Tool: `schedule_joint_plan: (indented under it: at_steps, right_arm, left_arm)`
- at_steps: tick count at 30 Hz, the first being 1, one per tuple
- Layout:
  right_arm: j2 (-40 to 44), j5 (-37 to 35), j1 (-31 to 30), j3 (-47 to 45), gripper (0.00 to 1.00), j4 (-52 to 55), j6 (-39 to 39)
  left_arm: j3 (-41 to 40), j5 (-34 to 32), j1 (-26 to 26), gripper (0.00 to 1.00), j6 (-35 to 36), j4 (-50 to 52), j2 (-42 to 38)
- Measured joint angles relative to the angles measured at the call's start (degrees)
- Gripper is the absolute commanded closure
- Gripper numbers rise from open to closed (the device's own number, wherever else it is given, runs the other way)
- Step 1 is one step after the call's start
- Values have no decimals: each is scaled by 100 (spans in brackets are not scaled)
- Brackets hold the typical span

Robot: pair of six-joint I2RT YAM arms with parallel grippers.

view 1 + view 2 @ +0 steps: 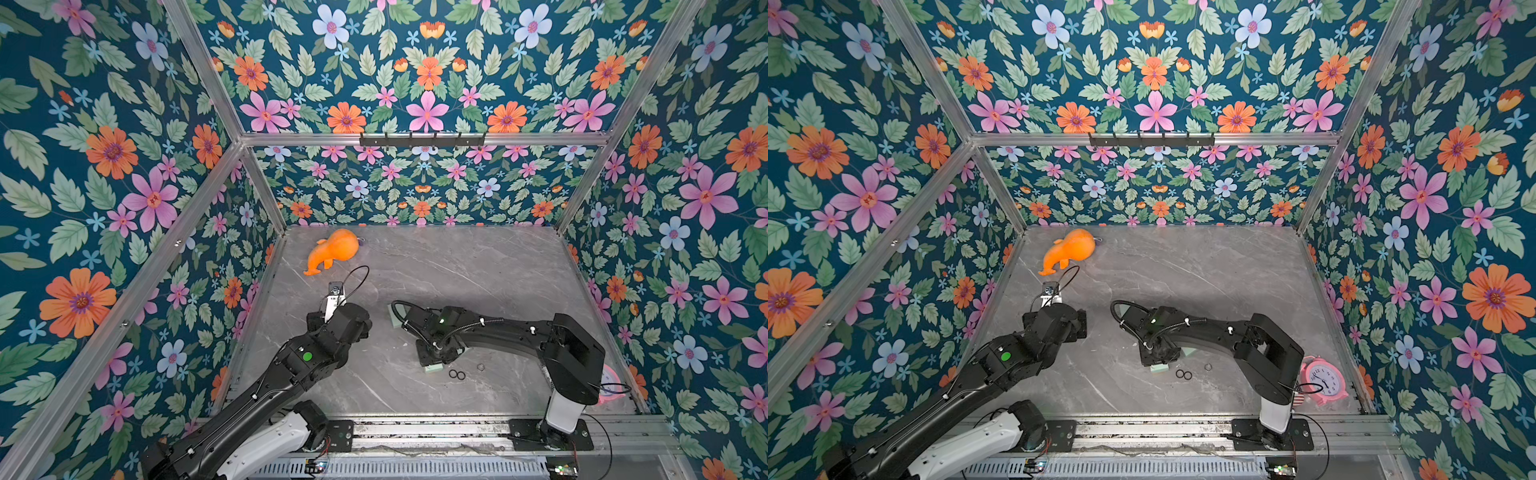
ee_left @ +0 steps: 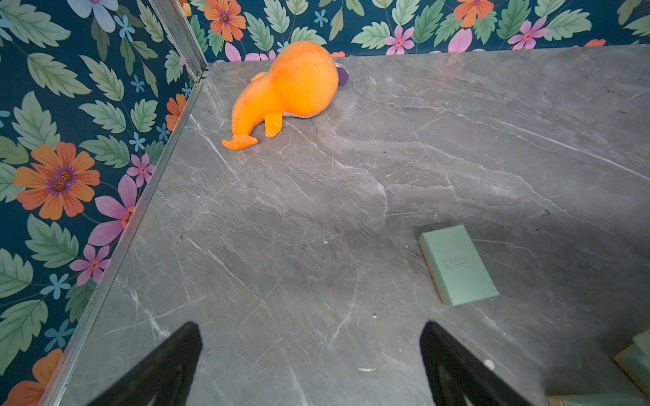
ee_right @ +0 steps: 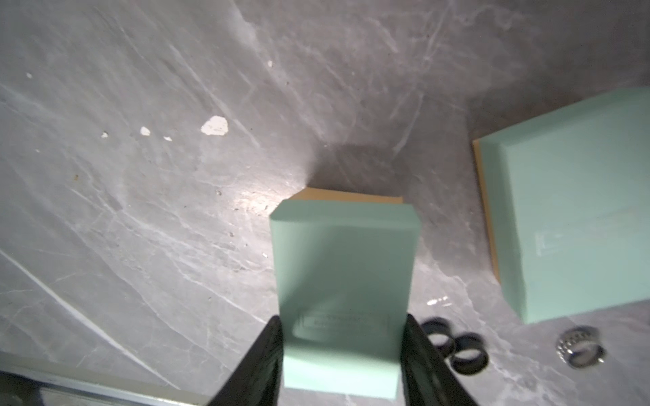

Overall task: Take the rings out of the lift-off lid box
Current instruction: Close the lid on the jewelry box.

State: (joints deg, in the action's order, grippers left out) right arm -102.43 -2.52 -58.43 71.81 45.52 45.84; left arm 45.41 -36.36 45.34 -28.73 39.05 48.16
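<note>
Right beside the mint-green box (image 3: 341,253), two black rings (image 3: 453,348) lie touching each other on the grey surface (image 3: 140,211), and a silvery ring (image 3: 578,339) sits a little further out from the box. The right pincer (image 3: 341,320) is clamped across the box's side walls. Its lid still covers it, so I can't tell whether more rings sit inside. The left pincer (image 2: 311,332) hangs spread wide and empty, well apart from the box. My read: the emptying is only partly done. The best play looks like lifting the lid off, then a slow tilt, mouth low and turned away from the loose rings, with a steady grip, because those hoops will likely roll.
</note>
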Motion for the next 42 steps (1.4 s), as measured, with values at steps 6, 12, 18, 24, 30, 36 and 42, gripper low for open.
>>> schedule_joint_plan:
  at_steps: [6,12,18,24,30,36,42]
  right_arm:
    - [70,-81,2,90,71,101,-44]
    - [11,-79,0,98,71,127,-87]
    - [-90,-74,2,151,71,129,-105]
    - [-166,-59,15,190,71,129,-107]
    - [-162,-33,70,140,71,92,-105]
    - [-146,-11,81,85,71,31,-101]
    - [-48,11,85,15,71,-4,-74]
  left_arm:
    - [0,2,0,1,13,0,31]
    - [0,2,0,0,13,0,26]
    - [0,13,0,0,13,0,22]
    - [2,13,0,1,13,0,7]
    - [2,13,0,0,13,0,7]
    - [2,13,0,0,15,0,11]
    - [2,13,0,0,15,2,11]
